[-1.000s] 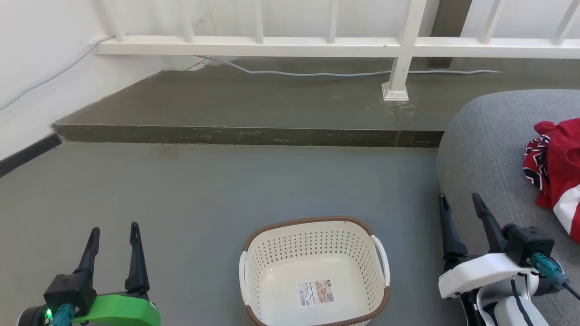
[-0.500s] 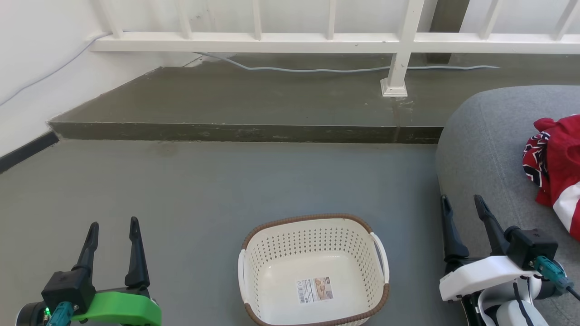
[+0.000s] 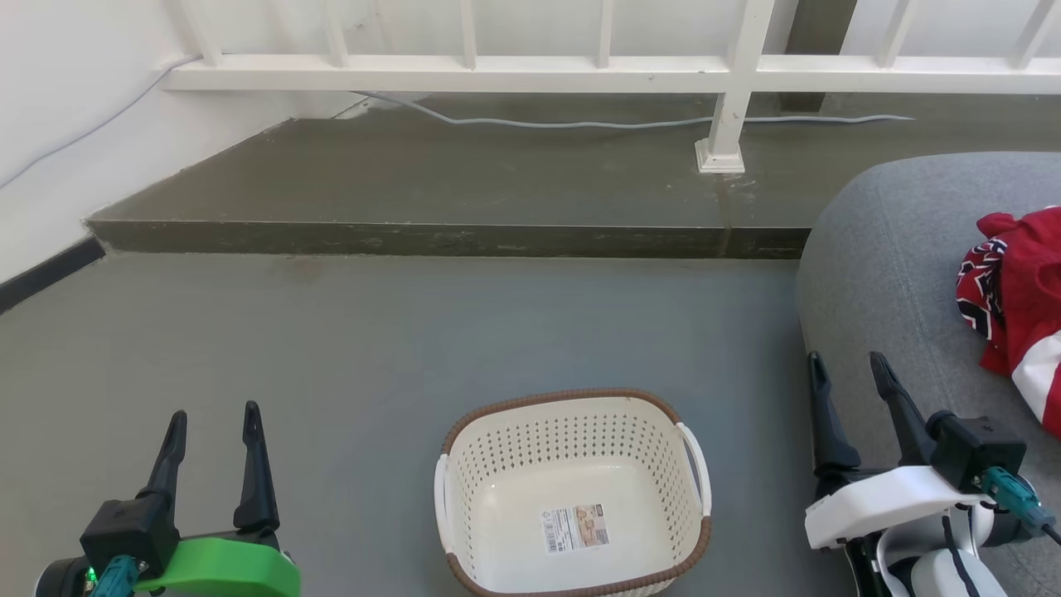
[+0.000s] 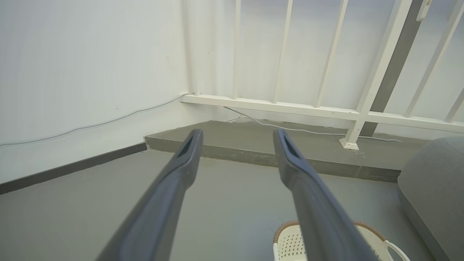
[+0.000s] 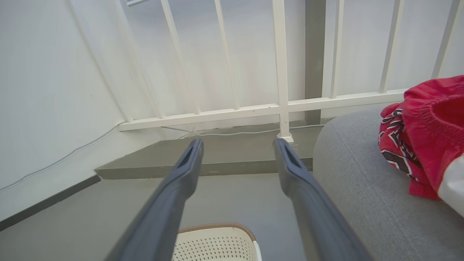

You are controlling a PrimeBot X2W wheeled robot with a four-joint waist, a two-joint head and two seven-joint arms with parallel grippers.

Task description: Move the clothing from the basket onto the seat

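The cream basket with its brown rim stands on the floor at the bottom centre, holding just a label sticker. Red clothing with white trim lies bunched on the grey seat at the right; it also appears in the right wrist view as clothing on the seat. My left gripper hangs open at the lower left, well left of the basket. My right gripper is open at the seat's front edge, between basket and clothing. Both grippers hold nothing.
A raised concrete step crosses the floor beyond the basket. A white railing with a post stands on it, and a grey cable runs along its base. A white wall closes the left side.
The whole head view has slid slightly, so the camera moved. Both grippers stay open and nearly still; basket and clothing have not moved.
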